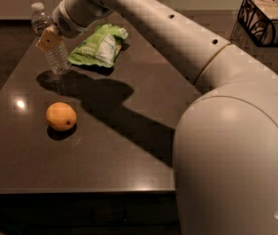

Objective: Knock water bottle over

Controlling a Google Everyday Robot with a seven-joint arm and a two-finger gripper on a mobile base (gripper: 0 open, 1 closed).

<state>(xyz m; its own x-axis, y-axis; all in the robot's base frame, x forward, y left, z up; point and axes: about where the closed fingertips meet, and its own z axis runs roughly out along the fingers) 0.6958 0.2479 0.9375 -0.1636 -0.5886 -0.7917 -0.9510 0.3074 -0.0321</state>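
The water bottle [52,50] is a small clear ribbed bottle with a white cap. It stands at the far left of the dark table [129,146], leaning with its cap toward the upper left. My gripper [48,38] is at the end of the white arm reaching in from the right. Its beige tip lies against the middle of the bottle's side. The bottle's base still rests on the table.
An orange fruit [60,116] lies on the table in front of the bottle. A green snack bag [100,45] lies right of the bottle, under the arm. A black wire basket [268,18] sits at the far right. The table's left edge is close to the bottle.
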